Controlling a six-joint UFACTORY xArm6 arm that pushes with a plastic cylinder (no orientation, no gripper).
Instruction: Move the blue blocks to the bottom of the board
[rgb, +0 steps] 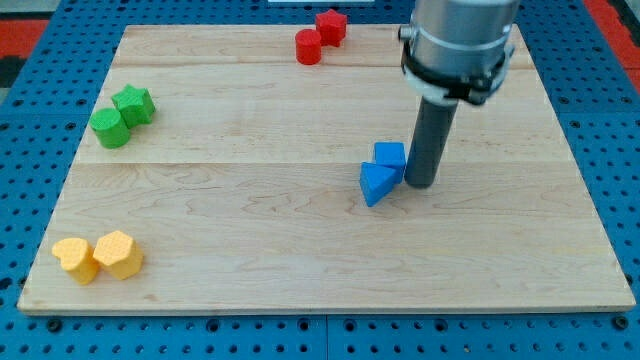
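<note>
Two blue blocks lie together a little right of the board's middle: a blue cube (390, 156) and, touching it below-left, a blue triangular block (376, 183). My tip (420, 184) stands on the board just to the right of them, close against the blue cube's right side. The dark rod rises from it to the grey arm body (460, 45) at the view's top right.
A red cylinder (308, 47) and a red block (331, 25) sit at the top edge. A green cylinder (111, 128) and a green block (134, 104) sit at the left. Two yellow blocks (76, 258) (118, 253) sit at the bottom left. The wooden board (300, 270) lies on a blue pegboard.
</note>
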